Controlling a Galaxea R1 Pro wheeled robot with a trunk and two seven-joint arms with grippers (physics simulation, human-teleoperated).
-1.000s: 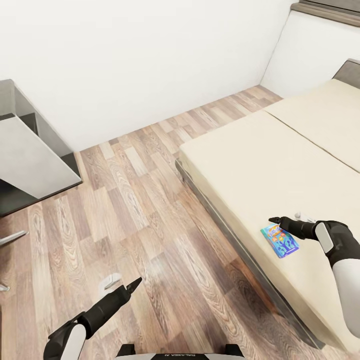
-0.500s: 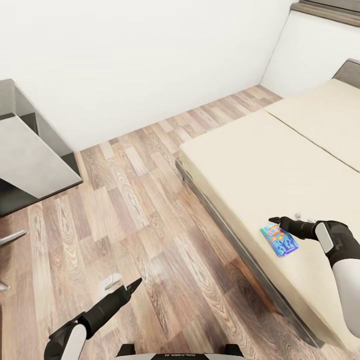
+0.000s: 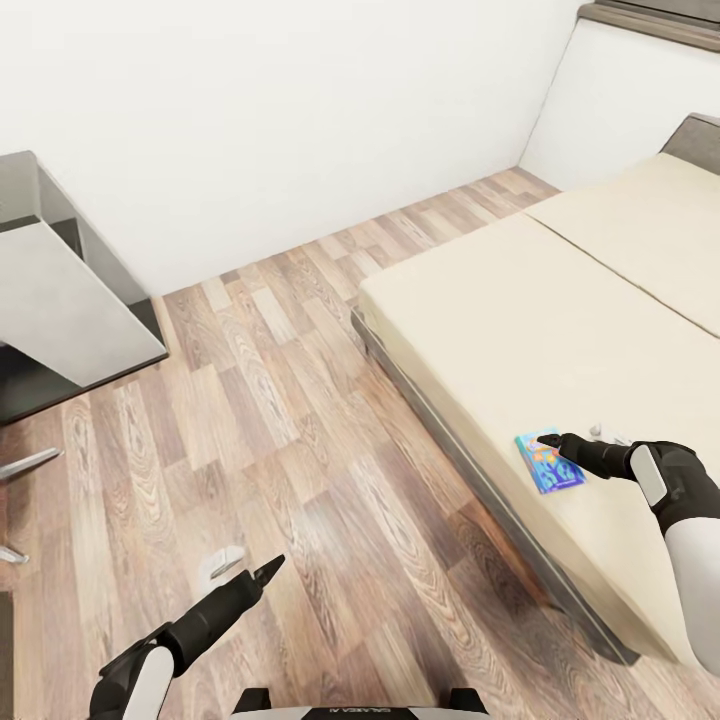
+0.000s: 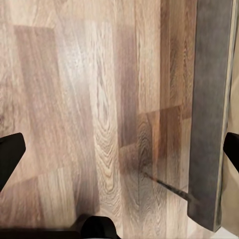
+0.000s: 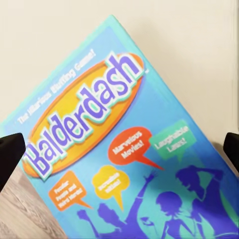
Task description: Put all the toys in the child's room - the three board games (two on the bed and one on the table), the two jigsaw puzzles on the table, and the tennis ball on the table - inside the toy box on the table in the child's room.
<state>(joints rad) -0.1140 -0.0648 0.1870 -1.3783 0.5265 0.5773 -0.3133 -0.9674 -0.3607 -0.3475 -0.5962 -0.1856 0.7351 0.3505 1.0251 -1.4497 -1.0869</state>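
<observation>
A mostly blue board game (image 3: 548,464), printed "Balderdash" (image 5: 119,149), lies flat on the beige bed (image 3: 560,310) close to its near edge. My right gripper (image 3: 571,441) hovers just over the game's far side, open, with the box between its two spread fingertips (image 5: 11,152) in the right wrist view and nothing gripped. Low at the left, my left gripper (image 3: 247,568) hangs open over the wood-plank floor (image 3: 250,420). The left wrist view looks down at floor planks and the bed's dark grey frame (image 4: 211,109).
A grey-topped piece of furniture (image 3: 60,300) stands at the left edge, with thin metal legs (image 3: 25,465) below it. White walls close off the back. The grey headboard (image 3: 700,140) is at the far right. Open floor lies between the furniture and the bed.
The whole view has shifted slightly, so the camera moved. The blue game now sits partly under my right gripper instead of just below it. Both grippers keep their opening.
</observation>
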